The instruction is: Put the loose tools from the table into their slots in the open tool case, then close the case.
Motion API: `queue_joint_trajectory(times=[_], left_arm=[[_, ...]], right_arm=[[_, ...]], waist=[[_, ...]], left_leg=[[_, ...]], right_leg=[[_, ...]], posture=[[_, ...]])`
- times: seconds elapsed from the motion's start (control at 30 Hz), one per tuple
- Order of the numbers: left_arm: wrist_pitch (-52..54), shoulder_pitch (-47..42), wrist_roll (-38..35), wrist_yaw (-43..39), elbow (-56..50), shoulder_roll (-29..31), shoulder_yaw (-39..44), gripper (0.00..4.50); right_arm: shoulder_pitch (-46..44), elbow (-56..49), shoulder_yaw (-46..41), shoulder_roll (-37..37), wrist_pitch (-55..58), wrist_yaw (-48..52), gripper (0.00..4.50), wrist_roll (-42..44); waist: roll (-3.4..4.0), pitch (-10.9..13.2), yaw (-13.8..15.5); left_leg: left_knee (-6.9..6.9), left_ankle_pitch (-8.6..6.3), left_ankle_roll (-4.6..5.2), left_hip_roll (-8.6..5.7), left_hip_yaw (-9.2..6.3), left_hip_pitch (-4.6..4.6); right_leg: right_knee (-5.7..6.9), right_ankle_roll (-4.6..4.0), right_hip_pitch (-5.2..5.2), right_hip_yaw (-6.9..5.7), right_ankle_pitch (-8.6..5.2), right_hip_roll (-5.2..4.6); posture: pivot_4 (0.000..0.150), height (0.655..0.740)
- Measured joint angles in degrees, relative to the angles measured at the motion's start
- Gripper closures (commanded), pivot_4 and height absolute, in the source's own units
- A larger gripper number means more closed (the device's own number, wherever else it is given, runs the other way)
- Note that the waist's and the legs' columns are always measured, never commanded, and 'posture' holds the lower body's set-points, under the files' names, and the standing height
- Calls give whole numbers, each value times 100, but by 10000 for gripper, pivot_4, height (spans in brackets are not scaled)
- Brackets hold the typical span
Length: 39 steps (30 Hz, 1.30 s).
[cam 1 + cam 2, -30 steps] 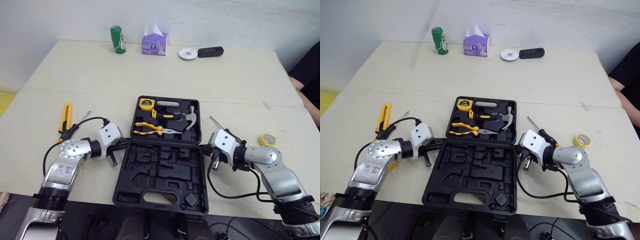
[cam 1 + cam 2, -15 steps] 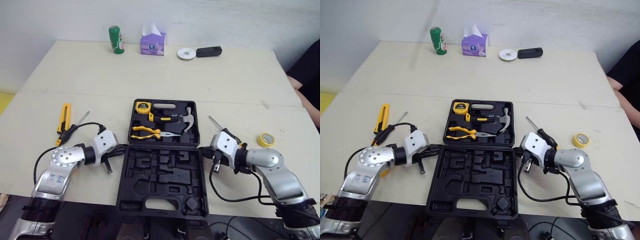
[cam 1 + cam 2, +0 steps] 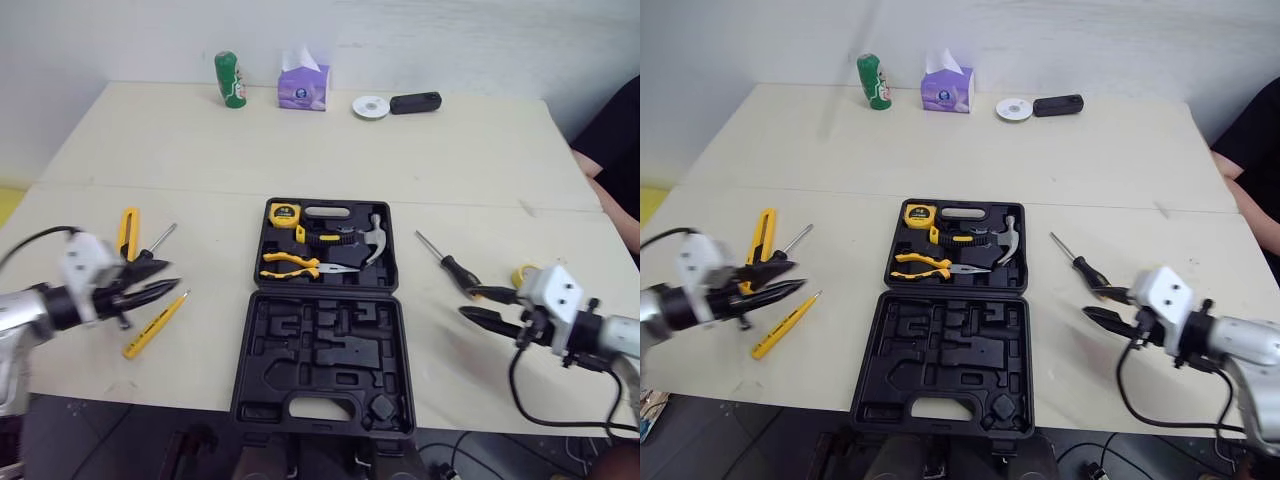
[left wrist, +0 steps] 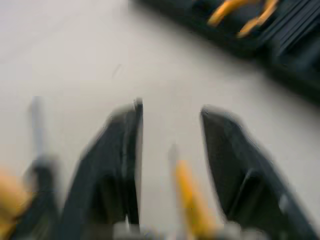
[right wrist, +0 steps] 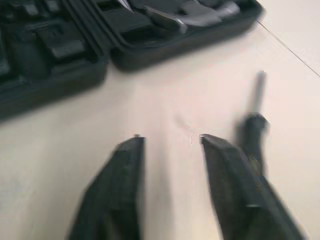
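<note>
The case (image 3: 320, 345) lies open in the middle of the tabletop (image 3: 300, 150). Its far half holds a tape measure (image 3: 285, 212), pliers (image 3: 295, 263) and a hammer (image 3: 377, 235) in their slots, and its near half shows bare moulded recesses. Left of the case three tools lie loose: a yellow knife (image 3: 128, 228), a left screwdriver (image 3: 152, 250) with a black handle just beside it, and a slim yellow tool (image 3: 155, 324) nearer the front edge. The left end effector (image 3: 170, 275) is released and grasps nothing. Its tips point toward the case, between the left screwdriver's handle and the slim yellow tool. In the left wrist view, which is blurred, its fingers (image 4: 120, 165) stand apart with the slim yellow tool seen between them. Right of the case a right screwdriver (image 3: 448, 264) lies loose at an angle, with a yellow tape roll (image 3: 522, 272) farther right, partly hidden by the arm. The right end effector (image 3: 466, 302) is also released and empty, its tips just near of that screwdriver's handle. In the right wrist view its fingers (image 5: 125, 180) are spread, with the screwdriver beside one of them. At the far edge stand a green can (image 3: 229, 78), a tissue box (image 3: 303, 82), a white disc (image 3: 369, 106) and a black device (image 3: 415, 101). A person (image 3: 612, 130) in dark clothing is at the right edge.
</note>
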Motion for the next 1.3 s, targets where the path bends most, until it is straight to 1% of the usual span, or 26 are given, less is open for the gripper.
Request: queue_joint_trajectory(times=[0.07,0.1,0.2,0.27,0.37,0.47,0.6,0.67,0.73,0.87,1.03,1.17,1.3], left_arm=[[-329,15,20,10,891,261,493,2584],[-399,17,33,22,1121,324,626,742],[-848,-27,143,188,2400,661,932,742],[-1096,-53,254,484,3311,855,1034,742],[-1553,-144,315,924,4516,974,1230,742],[-1827,-267,345,1049,5001,1041,1210,742],[-2161,-415,436,1301,5690,1314,1152,742],[-2274,-425,440,1369,5922,1449,1147,742],[-2344,-445,440,1389,6045,1489,1120,742],[-2432,-502,440,1291,6076,1488,1009,742],[-2470,-694,439,1122,6084,1487,864,742],[-2448,-837,438,924,6076,1487,746,742],[-2366,-873,438,626,5944,1404,550,742]], right_arm=[[64,441,-601,-248,-272,-30,125,-20],[92,545,-750,-314,-358,-21,0,-27],[206,1287,-1122,-434,-1026,75,0,-92],[195,2006,-1254,-462,-1587,6,0,-257],[240,3148,-1577,-592,-2365,-246,0,-506],[232,3693,-1672,-727,-2854,-365,0,-560],[329,4861,-1703,-943,-3591,-749,0,-804],[366,5391,-1699,-1019,-3810,-952,0,-899],[310,5690,-1699,-1079,-3932,-1132,0,-909],[252,5798,-1660,-1125,-3965,-1223,0,-879],[48,5729,-1533,-1124,-3576,-1106,0,-663],[-203,5136,-1318,-1028,-3204,-923,0,-425],[-439,4263,-1071,-801,-2853,-873,0,-160]], waist=[[0,0,7],[0,0,7],[-4,-2,5],[-4,-2,2],[-4,-1,2],[-8,-1,-5],[-11,-3,-19],[-5,0,-29],[1,0,-38],[-1,0,-113],[-1,0,-172],[0,0,-183],[-1,-1,-157]], left_leg=[[-1,-7,5,0,1,1],[-1,-13,4,1,0,2],[-5,-19,4,1,1,2],[-7,-23,10,-2,6,2],[-9,-30,13,-7,13,2],[-7,-41,-15,-7,14,4],[-11,-41,-24,-7,16,9],[-14,-41,-24,-7,22,11],[-12,-41,-24,-8,29,17],[-13,-38,-30,-4,30,22],[-13,-38,-29,-4,32,22],[-12,-37,-28,-4,38,29],[-13,-37,-29,-4,37,29]], right_leg=[[0,0,-2,-1,0,-2],[-1,0,-1,0,0,-2],[-8,0,-2,1,-1,-3],[-11,1,-3,3,0,-6],[-10,4,-8,7,0,-14],[-7,8,-7,10,3,-16],[-4,8,-9,13,3,-15],[-3,8,-11,18,3,-16],[2,8,-10,25,3,-18],[7,8,-8,27,3,-16],[8,8,-8,28,3,-15],[13,8,-8,34,3,-15],[13,8,-8,34,3,-16]], posture=[[1500,7400],[1500,7400],[1500,7400],[1500,7400],[1500,7400],[1500,7400],[1500,7400],[1500,7400],[1500,7400],[1500,7400],[1500,7400],[1500,7400],[1500,7400]])
